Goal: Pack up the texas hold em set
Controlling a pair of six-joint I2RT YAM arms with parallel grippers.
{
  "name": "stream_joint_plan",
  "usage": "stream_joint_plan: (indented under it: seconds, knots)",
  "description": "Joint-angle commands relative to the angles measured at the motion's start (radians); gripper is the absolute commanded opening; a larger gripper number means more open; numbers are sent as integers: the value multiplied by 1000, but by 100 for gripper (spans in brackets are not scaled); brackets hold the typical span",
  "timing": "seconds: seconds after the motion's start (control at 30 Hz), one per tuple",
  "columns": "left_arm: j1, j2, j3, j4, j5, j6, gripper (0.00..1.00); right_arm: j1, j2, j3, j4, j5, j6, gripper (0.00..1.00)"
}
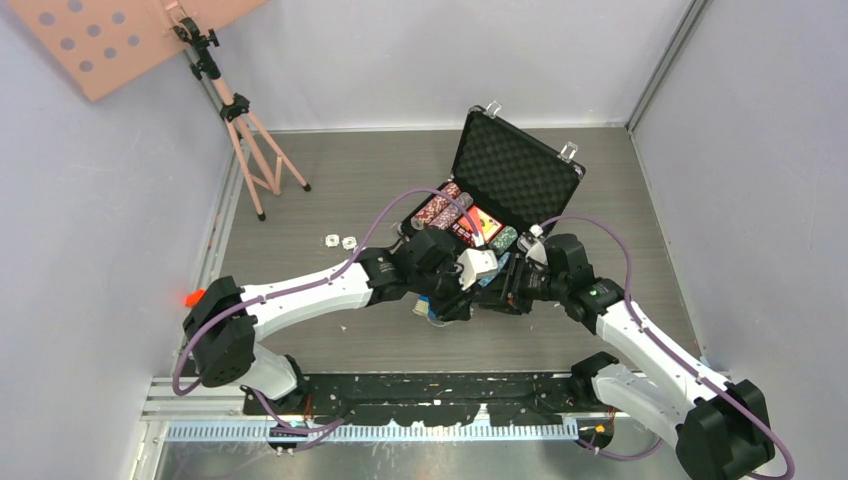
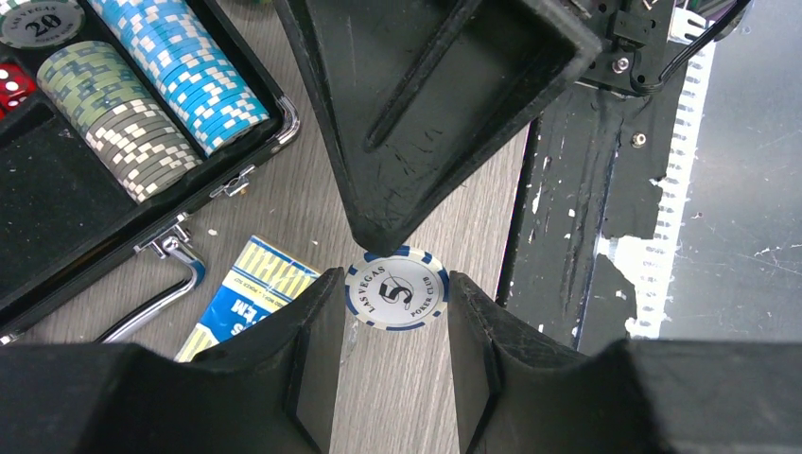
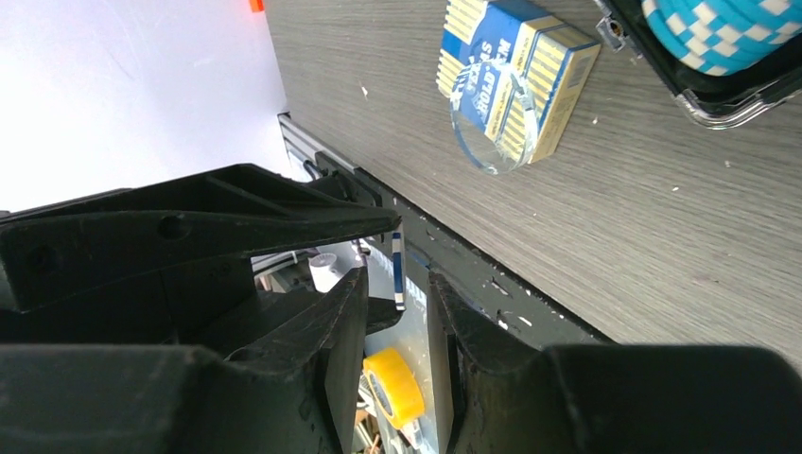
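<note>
A white poker chip (image 2: 395,294) with blue edge marks hangs above the table, and my left gripper (image 2: 394,288) is shut on its rim. My right gripper (image 3: 398,284) straddles the same chip (image 3: 398,270), seen edge-on, with a gap on each side of it. One right finger (image 2: 407,142) reaches over the chip's top. The black briefcase (image 1: 515,170) stands open behind, with blue chips (image 2: 189,71), grey-green chips (image 2: 113,118) and a red die (image 2: 11,85) inside. A blue card deck (image 3: 515,76) lies on the table beside the case.
A clear round disc (image 3: 492,123) leans on the blue deck. The case's metal handle (image 2: 161,284) sticks out toward the deck. A black rail (image 2: 567,189) runs along the table's near edge. The pink tripod (image 1: 250,150) stands far left, and two small white pieces (image 1: 340,241) lie left of the case.
</note>
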Motion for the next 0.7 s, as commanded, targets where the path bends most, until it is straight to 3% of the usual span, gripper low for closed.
stream_joint_plan:
  seconds: [0.0, 0.6, 0.67]
  knots:
    - [-2, 3, 24, 42, 36, 27, 23, -2, -1, 23, 52, -64, -4, 36]
    - [-2, 23, 62, 53, 75, 43, 22, 2, 60, 25, 37, -116, -53, 35]
    - [-2, 26, 65, 56, 75, 45, 22, 2, 65, 25, 37, -125, -59, 32]
